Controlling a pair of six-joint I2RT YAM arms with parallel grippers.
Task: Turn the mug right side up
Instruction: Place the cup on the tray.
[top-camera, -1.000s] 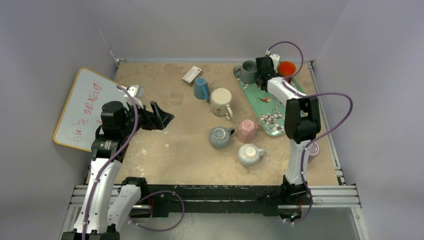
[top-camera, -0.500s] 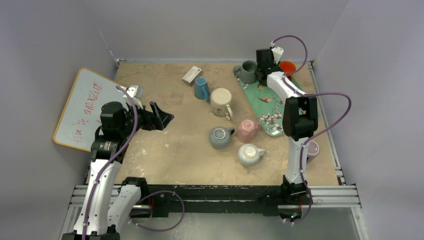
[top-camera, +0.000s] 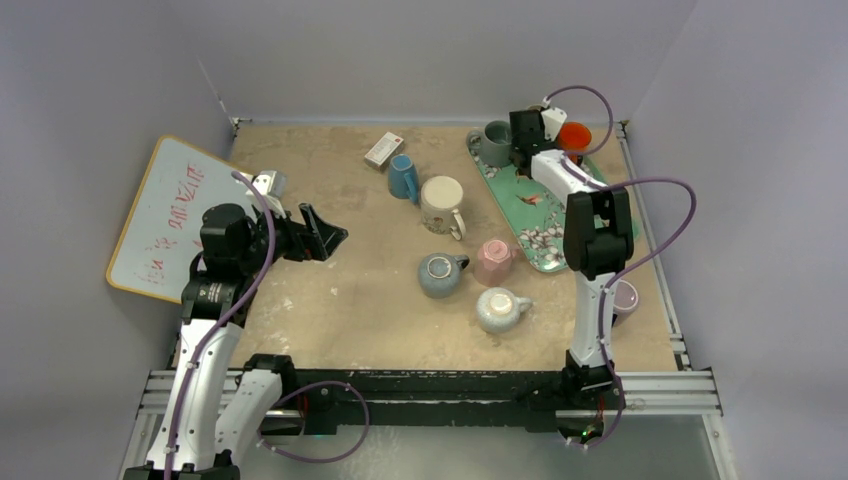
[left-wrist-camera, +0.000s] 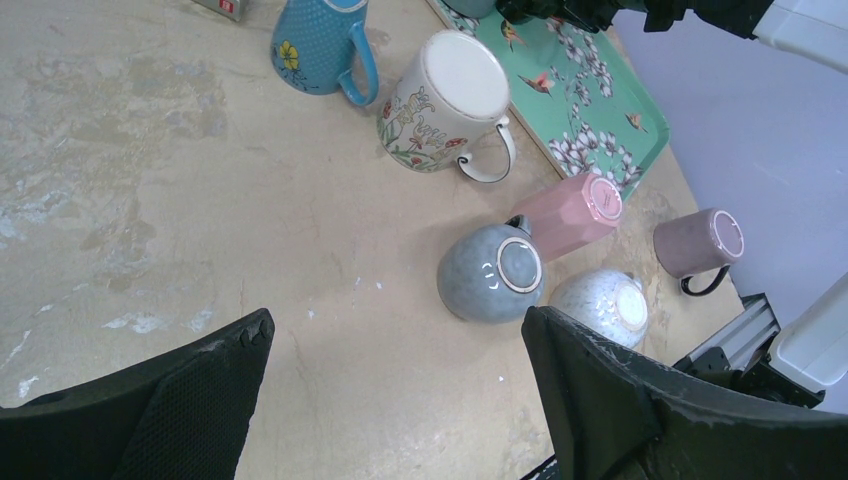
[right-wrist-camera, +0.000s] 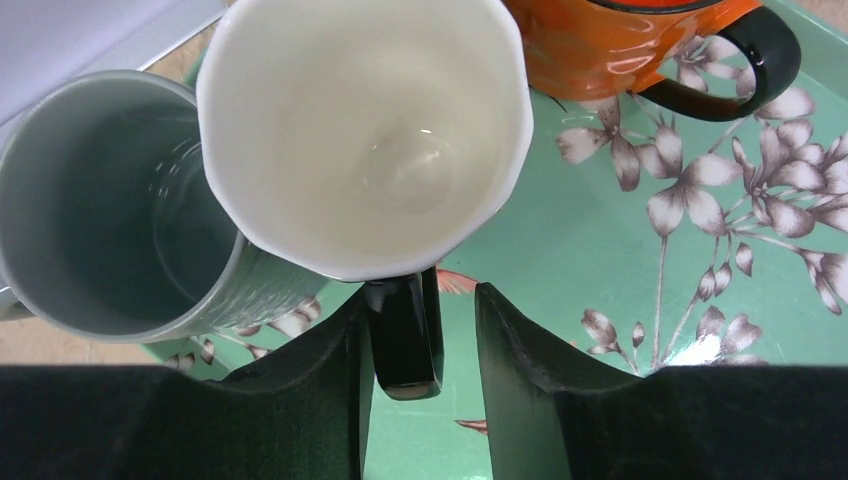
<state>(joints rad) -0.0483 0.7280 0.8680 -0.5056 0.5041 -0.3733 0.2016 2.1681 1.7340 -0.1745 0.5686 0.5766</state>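
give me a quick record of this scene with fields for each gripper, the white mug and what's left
white mug: upright on tray, beside grey mug and orange mug
right gripper: open, fingers either side of its handle
left gripper: open, empty, above the table
base up on table: floral mug, blue-grey mug, speckled mug

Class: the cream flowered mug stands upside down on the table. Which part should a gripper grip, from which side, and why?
Probably its handle: the flowered mug rests rim-down, and the loop juts free toward the near right. Come from that side, closing across the loop; the body looks wide.
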